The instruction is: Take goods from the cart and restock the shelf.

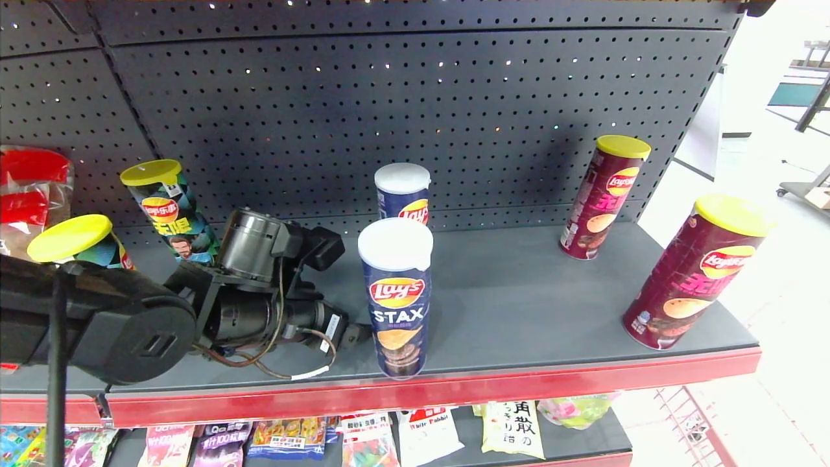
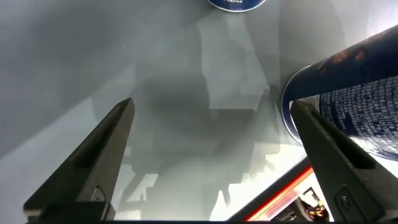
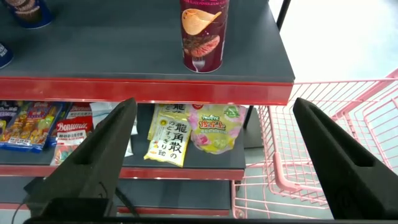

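From where I sit, the centre can stands at the shelf front edge. The rear can is behind it at twelve o'clock, the back-right can at two, the corner can at three, and the back-left can at ten.

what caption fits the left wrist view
Open left claw over the grey shelf, a blue chip can beside it.

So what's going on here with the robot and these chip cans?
The robot is stocking a shelf. Its left gripper is low over the shelf, fingers open and empty, right beside the front blue can, which stands upright near the edge. The right gripper, also open and empty, hangs in front of the shelf near the pink cart.
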Motion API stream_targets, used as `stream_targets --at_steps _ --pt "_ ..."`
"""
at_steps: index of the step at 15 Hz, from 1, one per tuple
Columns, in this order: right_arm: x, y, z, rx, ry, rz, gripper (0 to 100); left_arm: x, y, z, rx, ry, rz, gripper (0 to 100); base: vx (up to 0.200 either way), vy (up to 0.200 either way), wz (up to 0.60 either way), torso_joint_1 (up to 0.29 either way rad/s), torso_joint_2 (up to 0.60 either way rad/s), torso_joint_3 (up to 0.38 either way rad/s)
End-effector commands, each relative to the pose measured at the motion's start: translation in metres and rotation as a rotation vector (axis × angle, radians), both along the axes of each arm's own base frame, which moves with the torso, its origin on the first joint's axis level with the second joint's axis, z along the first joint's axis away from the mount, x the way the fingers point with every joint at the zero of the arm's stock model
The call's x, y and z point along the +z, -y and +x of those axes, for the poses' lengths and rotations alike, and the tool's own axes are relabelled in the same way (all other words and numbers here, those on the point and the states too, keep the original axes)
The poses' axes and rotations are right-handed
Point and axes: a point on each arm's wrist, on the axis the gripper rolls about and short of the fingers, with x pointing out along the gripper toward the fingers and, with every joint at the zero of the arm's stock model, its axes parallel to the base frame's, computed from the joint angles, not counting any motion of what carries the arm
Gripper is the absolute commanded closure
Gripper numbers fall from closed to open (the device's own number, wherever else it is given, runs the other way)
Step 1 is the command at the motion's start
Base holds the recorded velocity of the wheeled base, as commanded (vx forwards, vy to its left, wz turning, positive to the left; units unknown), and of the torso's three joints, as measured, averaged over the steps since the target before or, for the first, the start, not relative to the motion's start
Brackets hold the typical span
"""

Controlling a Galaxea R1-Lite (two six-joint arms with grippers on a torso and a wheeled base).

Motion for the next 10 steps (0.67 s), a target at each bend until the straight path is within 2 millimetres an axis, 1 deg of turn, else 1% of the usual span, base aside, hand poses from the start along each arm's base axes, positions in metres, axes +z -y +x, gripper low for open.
stream_targets --at_steps 1,3,4,6,9,10 --pt "0.000 0.000 0.000 0.001 -0.002 -0.001 0 0.001 -0.004 -0.003 0.007 -0.001 0.001 0 0.000 0.000 0.00 0.000 0.00 0.000" --pt "-0.001 0.000 0.000 0.002 -0.007 -0.003 0 0.006 -0.015 -0.014 0.024 0.009 -0.004 0 0.000 0.000 0.00 0.000 0.00 0.000" --pt "-0.003 0.000 0.001 0.015 -0.013 -0.005 0 0.011 -0.024 -0.025 0.033 0.021 -0.010 0 0.000 0.000 0.00 0.000 0.00 0.000" --pt "-0.008 -0.002 0.001 0.069 -0.030 -0.001 0 0.025 -0.042 -0.055 0.044 0.065 -0.032 0 0.000 0.000 0.00 0.000 0.00 0.000" --pt "-0.013 -0.004 0.000 0.177 -0.039 0.001 0 0.053 -0.075 -0.121 0.045 0.177 -0.089 0 0.000 0.000 0.00 0.000 0.00 0.000" --pt "-0.013 -0.004 0.000 0.177 -0.039 0.001 0 0.053 -0.075 -0.121 0.045 0.177 -0.089 0 0.000 0.000 0.00 0.000 0.00 0.000"
